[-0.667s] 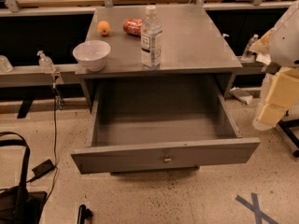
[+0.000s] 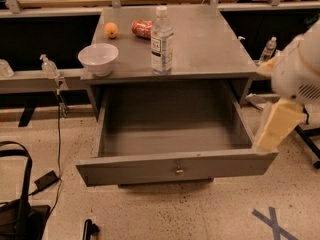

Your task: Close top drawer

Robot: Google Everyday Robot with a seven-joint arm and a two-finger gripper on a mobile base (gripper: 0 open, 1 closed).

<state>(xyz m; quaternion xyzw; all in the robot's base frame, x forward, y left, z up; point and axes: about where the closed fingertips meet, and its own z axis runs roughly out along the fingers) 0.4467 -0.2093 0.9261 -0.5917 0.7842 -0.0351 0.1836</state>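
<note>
The top drawer [image 2: 175,168] of the grey metal cabinet [image 2: 210,44] is pulled far out. Its deep grey box is empty, and a small silver knob [image 2: 179,171] sits at the centre of the flat front. My gripper [image 2: 267,141] is cream-coloured and hangs from the white arm [image 2: 300,69] at the right. Its tip is at the drawer's front right corner, by the top edge of the front panel. I cannot tell whether it touches the panel.
On the cabinet top stand a white bowl [image 2: 98,58], a water bottle [image 2: 162,41], an orange [image 2: 111,30] and a red can on its side. A black bag [image 2: 20,204] and a cable lie on the floor at left. Blue tape [image 2: 272,221] marks the floor at right.
My gripper has moved left and down, from beside the cabinet to the drawer's front right corner. The drawer stands as far out as before.
</note>
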